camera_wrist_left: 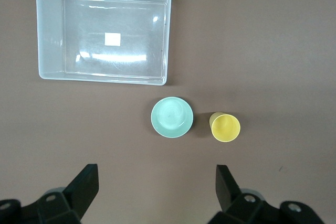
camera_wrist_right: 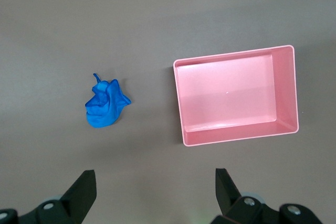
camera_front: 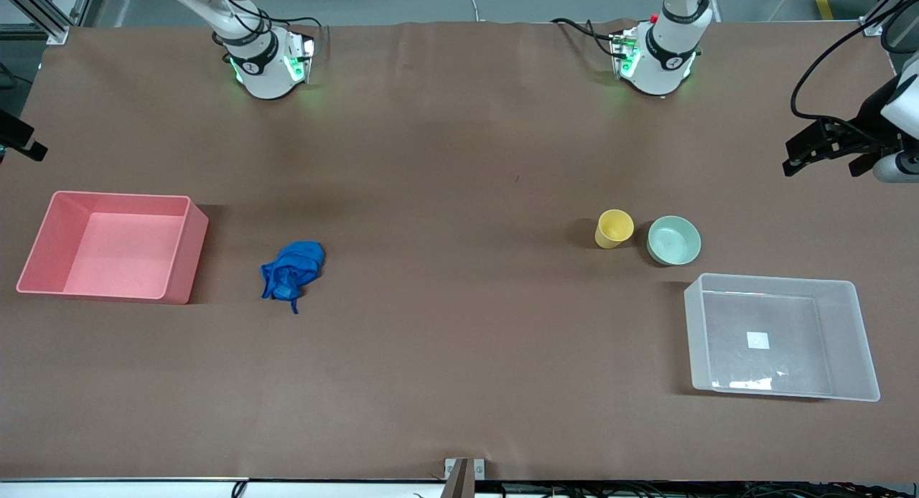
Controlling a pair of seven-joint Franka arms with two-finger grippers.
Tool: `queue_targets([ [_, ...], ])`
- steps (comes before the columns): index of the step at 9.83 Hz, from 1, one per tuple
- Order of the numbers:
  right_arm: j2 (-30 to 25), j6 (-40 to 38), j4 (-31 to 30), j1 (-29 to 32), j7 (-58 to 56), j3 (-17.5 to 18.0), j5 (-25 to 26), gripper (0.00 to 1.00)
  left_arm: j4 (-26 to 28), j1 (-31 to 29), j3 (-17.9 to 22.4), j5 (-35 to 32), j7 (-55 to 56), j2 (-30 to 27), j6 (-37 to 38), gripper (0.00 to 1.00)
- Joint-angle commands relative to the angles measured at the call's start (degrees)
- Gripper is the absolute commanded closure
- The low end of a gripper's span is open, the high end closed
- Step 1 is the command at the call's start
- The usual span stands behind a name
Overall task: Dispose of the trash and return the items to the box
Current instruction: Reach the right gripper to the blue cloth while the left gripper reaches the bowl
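The trash, a wad of bright blue cloth (camera_front: 291, 268) with a thin tail, lies on the brown table beside the pink bin; it also shows in the right wrist view (camera_wrist_right: 105, 107). The yellow cup (camera_front: 614, 228) and the mint-green bowl (camera_front: 673, 240) stand side by side, just farther from the front camera than the clear box (camera_front: 781, 336). All three show in the left wrist view: cup (camera_wrist_left: 225, 127), bowl (camera_wrist_left: 171, 117), box (camera_wrist_left: 50, 24). My left gripper (camera_wrist_left: 157, 182) is open, empty and high above the table. My right gripper (camera_wrist_right: 156, 184) is open, empty and high too.
The pink bin (camera_front: 179, 257) stands at the right arm's end of the table and also shows in the right wrist view (camera_wrist_right: 286, 90). Both bins hold nothing. A brown cloth covers the table.
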State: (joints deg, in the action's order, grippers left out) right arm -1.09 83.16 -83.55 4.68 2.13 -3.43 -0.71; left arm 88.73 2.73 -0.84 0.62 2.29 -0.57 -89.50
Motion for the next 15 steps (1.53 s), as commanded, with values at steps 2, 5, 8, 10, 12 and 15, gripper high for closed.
queue_targets([
  [2, 0.2, -0.7, 0.8, 0.2, -0.5, 0.1, 0.3, 0.0, 2.3, 0.3, 0.0, 0.2, 0.4, -0.5, -0.7, 0.01],
  [5, 0.6, -0.8, 1.0, -0.3, -0.5, 0.2, 1.2, 0.0, 2.3, 0.2, 0.1, 0.1, 0.2, -0.1, -0.2, 0.01],
  [8, 2.0, -1.6, 0.3, -4.0, -0.1, 3.1, 2.9, 0.0, 4.5, 0.0, 0.7, 0.2, -1.0, -0.3, -1.3, 0.02],
  [10, 6.2, -0.1, -1.5, -4.1, 4.7, 8.2, 3.2, 0.0, 11.2, 0.0, 1.5, -0.1, -1.2, -0.7, -8.2, 0.03],
  [12, 8.9, 14.1, -11.5, -7.2, 8.0, 8.4, 3.0, 0.0, 20.2, -0.8, 2.0, -0.1, -2.3, -0.7, -17.5, 0.03],
  [15, 12.3, 43.8, -31.3, -8.7, 10.3, 8.6, 3.1, 0.0, 35.7, -1.4, 2.6, -0.1, -2.3, 0.0, -35.5, 0.03],
])
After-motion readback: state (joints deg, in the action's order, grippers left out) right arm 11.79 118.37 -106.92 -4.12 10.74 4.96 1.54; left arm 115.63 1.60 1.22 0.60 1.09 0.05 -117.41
